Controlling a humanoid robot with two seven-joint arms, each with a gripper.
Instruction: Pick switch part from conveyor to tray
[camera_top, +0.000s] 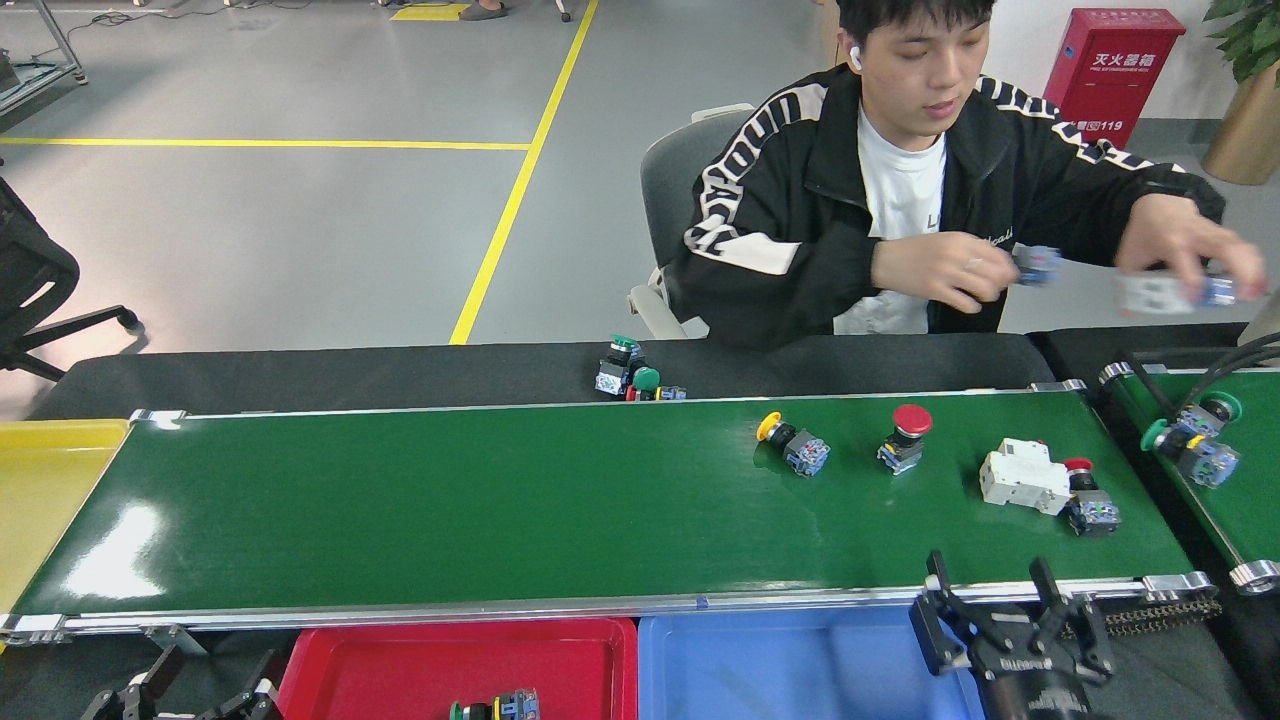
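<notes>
**Reaching into a crowded corner: where your next pick could have slipped**

Your right gripper (990, 578) hung just in front of the conveyor (450, 500), above the right end of the blue tray (780, 665). Its jaws were spread and held nothing. Your left gripper (185, 695) sat low at the bottom corner, too dark and small for me to tell how its jaws stood.

The nearest switch part (1090, 503), the small red-capped one, lay touching the white breaker block (1022, 477). That contact looked like your main hazard. A jaw coming down on the block side had no gap to enter, so you could have clamped both pieces or knocked the block toward the belt's end.

The red mushroom switch (905, 440) and the yellow-capped switch (790, 445) lay farther along, each apart from its neighbours, and seemed the cleaner targets. Both were rounded; the red one stood upright, but the yellow-capped one lay on its side, so a grip on its cap would likely have let it roll out. If the belt was running, a late descent would also have closed on bare green.

The person's hands (1185, 250) were raised above the right end, holding blurred parts. A new piece dropped in front of you could have landed under your jaws.

One green-capped part (495, 708) already lay in the red tray (400, 660), so a red or yellow cap released there might have been mis-sorted.
</notes>
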